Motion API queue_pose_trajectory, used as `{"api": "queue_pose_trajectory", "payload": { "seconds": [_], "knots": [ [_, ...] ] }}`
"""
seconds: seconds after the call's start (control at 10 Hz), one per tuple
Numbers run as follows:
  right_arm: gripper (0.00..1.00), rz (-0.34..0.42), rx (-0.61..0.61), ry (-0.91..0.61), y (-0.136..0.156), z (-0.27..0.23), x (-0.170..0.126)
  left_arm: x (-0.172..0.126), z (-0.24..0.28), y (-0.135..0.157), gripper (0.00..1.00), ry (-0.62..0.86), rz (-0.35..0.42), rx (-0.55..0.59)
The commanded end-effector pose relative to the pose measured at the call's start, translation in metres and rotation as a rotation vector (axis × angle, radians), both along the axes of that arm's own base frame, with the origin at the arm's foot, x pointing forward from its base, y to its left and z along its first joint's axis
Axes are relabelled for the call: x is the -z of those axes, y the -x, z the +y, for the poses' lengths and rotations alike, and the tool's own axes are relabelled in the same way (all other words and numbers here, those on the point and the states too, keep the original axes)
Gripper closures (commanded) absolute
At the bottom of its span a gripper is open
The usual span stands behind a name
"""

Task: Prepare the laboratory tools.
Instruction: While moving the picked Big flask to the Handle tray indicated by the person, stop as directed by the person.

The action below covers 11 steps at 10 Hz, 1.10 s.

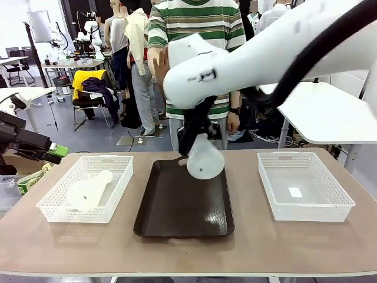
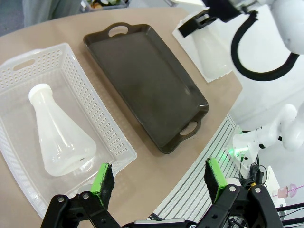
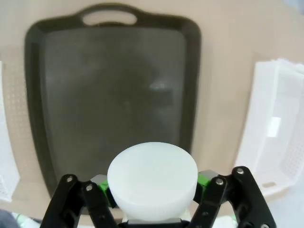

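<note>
– Over the dark brown tray [image 1: 182, 207], what is the right tool [image 3: 152, 183] doing?

– It is pinching 1 frosted-white conical flask [image 1: 205, 158] and holding it up clear of the tray. From the front, the flask hangs tilted, with its wide base turned down and toward the camera. In the right wrist view, a round white end of the flask sits between the 2 green pads [image 3: 203, 180], which press on it from either side.

– And the other flask?

– That 2nd flask [image 2: 59, 137] lies on its side in the left white mesh basket [image 1: 76, 215]. Its neck points toward the far side of the tabletop [image 1: 247, 247].

– Is the left tool [image 2: 158, 180] on it?

– No. Its fingers are spread wide with nothing between them, and it hangs off the robot's side of the tabletop. In its own wrist view, 1 green pad sits over the near rim of that basket and the other is out past the tabletop edge. It touches neither the flask nor the basket.

– What else is on the tabletop?

– The tray lies in the middle, between the 2 baskets. The right mesh basket [image 1: 306, 212] has a small white label [image 1: 295, 192] on its floor. A person in a green-and-white striped shirt [image 1: 194, 23] stands at the far side, behind the right arm.
</note>
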State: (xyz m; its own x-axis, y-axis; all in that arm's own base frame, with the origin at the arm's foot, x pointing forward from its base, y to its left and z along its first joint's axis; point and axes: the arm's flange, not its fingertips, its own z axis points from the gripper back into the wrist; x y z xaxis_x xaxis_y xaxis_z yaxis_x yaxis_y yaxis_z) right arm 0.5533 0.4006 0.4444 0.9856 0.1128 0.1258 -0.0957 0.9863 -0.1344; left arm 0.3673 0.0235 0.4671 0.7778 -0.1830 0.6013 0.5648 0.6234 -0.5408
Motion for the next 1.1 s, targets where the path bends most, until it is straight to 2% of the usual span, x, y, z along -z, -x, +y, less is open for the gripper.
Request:
{"api": "queue_pose_trajectory", "payload": {
  "seconds": [0.0,0.3,0.4,1.0],
  "knots": [
    [1.00,0.026,0.001,0.045,-0.027,0.014,-0.002,0.002,0.002,-0.001,0.00,0.022,-0.021,0.011],
    [1.00,0.017,0.011,-0.004,-0.029,0.016,-0.001,0.002,0.002,-0.001,0.00,0.022,-0.021,0.011],
    [1.00,0.017,0.012,0.022,-0.022,0.016,0.014,0.002,0.002,-0.001,0.00,0.022,-0.021,0.011],
    [1.00,0.017,0.012,0.022,-0.022,0.016,0.014,0.002,0.002,-0.001,0.00,0.022,-0.021,0.011]
  ]
}}
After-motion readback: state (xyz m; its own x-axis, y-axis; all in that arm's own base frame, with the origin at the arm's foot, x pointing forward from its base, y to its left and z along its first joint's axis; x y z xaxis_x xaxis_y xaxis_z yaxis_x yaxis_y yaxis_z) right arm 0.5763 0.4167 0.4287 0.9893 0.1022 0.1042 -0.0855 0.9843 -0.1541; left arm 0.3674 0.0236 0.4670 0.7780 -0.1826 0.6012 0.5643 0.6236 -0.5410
